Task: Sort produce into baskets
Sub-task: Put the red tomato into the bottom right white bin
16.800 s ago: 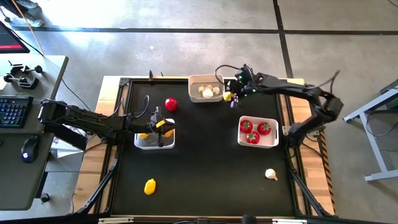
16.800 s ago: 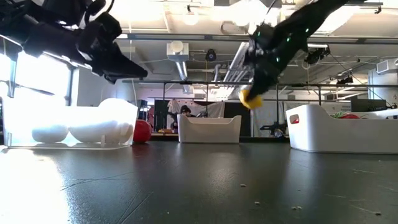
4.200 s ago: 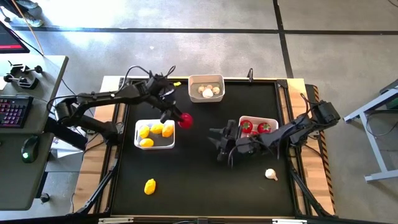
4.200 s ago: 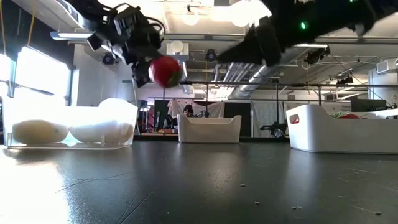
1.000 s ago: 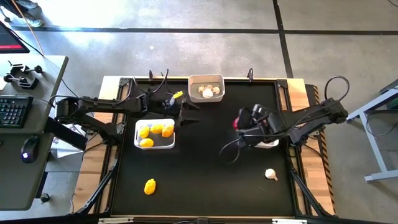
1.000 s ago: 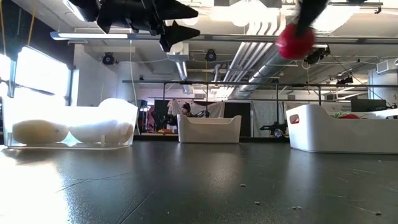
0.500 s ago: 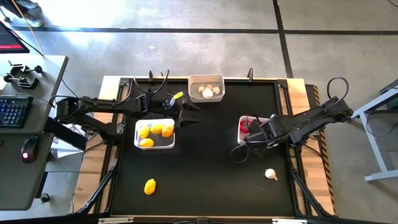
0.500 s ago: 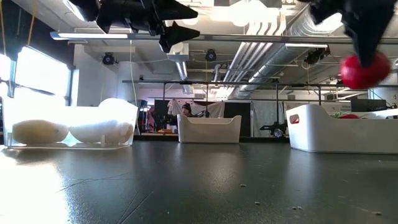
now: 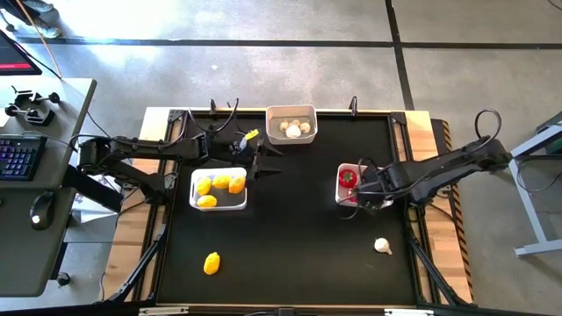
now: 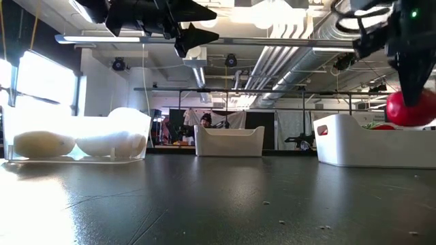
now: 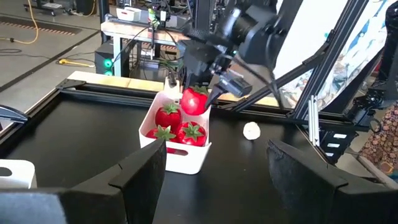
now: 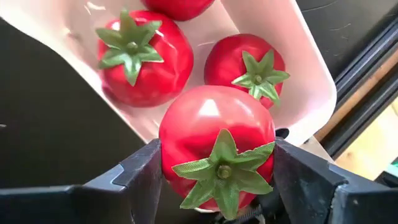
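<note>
My right gripper (image 9: 353, 183) hangs over the tomato basket (image 9: 378, 203) at the table's right, shut on a red tomato (image 12: 217, 137) with a green top. Three more tomatoes (image 11: 186, 133) lie in that basket. My left gripper (image 9: 263, 162) hovers open and holds nothing, just past the far right corner of the lemon basket (image 9: 218, 201), which holds four lemons (image 9: 219, 184). The far basket (image 9: 291, 114) holds white garlic bulbs. On the table lie a loose lemon (image 9: 212, 262) and a loose garlic bulb (image 9: 382, 247). My right gripper pinches the tomato by two opposite sides (image 12: 169, 143) between its two fingers (image 12: 140, 177). The fingers come from above, pointing down. The tomato's green top (image 12: 222, 168) faces back toward the wrist. It hangs clear above the tomatoes in the basket (image 11: 194, 101).
The black table has a raised frame along its edges (image 9: 413, 237). Open table surface lies between the baskets and along the near edge. A desk with a keyboard (image 9: 16, 158) stands to the left of the table.
My right gripper has carried the tomato toward the table's right edge and downward, from beside the tomato basket to a place over it. It stays shut on the tomato.
</note>
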Robot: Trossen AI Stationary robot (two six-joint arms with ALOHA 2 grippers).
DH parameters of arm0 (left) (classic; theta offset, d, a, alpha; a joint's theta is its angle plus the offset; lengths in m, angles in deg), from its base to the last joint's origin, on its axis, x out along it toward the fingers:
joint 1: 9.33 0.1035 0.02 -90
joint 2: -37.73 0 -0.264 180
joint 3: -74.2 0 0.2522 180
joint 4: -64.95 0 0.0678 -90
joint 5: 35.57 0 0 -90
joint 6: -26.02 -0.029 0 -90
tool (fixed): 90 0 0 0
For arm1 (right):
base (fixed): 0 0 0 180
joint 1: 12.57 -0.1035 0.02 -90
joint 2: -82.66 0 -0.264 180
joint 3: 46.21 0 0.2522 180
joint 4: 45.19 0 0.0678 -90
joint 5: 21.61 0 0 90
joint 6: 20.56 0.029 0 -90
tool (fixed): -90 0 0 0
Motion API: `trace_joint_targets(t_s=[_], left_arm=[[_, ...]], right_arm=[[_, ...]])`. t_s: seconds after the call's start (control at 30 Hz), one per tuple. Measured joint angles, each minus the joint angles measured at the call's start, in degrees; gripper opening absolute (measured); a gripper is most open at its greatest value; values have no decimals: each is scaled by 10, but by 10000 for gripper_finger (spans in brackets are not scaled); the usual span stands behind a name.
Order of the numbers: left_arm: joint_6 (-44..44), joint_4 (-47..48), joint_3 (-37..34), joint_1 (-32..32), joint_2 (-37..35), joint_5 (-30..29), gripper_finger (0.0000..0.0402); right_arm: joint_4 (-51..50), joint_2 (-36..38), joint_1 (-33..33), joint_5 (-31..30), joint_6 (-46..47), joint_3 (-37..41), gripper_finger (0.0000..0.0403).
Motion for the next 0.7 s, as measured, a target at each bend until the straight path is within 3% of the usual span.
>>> trace_joint_targets(t_s=[0.33,0.7], left_arm=[[-1,1,0,0,0,0,259],[2,2,0,0,0,0,259]], right_arm=[[42,0,33,9,-9,61,254],[49,0,33,13,-10,61,319]])
